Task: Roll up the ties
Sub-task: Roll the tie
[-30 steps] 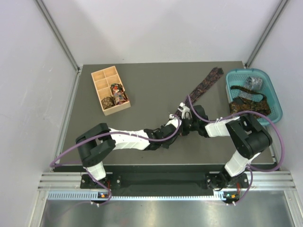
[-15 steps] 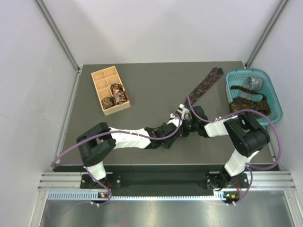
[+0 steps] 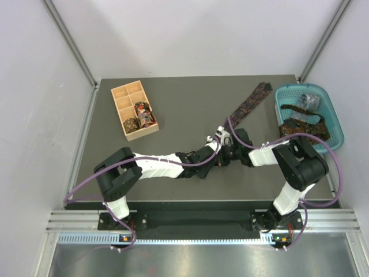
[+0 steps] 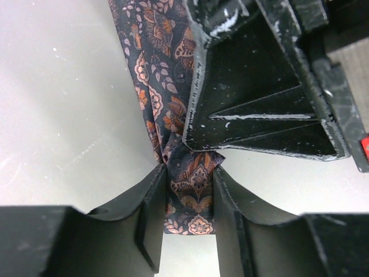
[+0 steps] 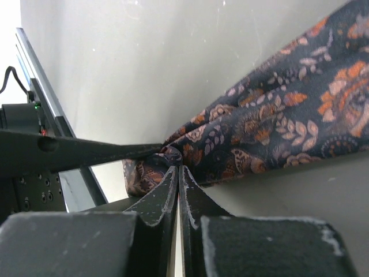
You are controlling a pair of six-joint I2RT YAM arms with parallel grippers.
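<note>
Left gripper (image 4: 190, 180): clamps the narrow end of the paisley tie (image 4: 154, 63), cloth filling the gap and touching both fingers. Right gripper (image 5: 177, 168): shut tight, tips pressed into the bunched fold of that same tie, hard against the left fingers; cannot tell whether any cloth is actually nipped. Meets the left gripper nose to nose well to the left of the teal basket (image 3: 336, 118), a little nearer than its near rim. From that pinch, runs as a flat strip diagonally up toward the basket, wide end just beside the basket's far-left corner, apparently not touching it. Puts the long axis straight out from both grippers, all the free length on the basket side. Looks like an early turn of the roll; calls for winding along that axis, toward the basket. Equally near to both, though the right arm stands on the basket's side.
</note>
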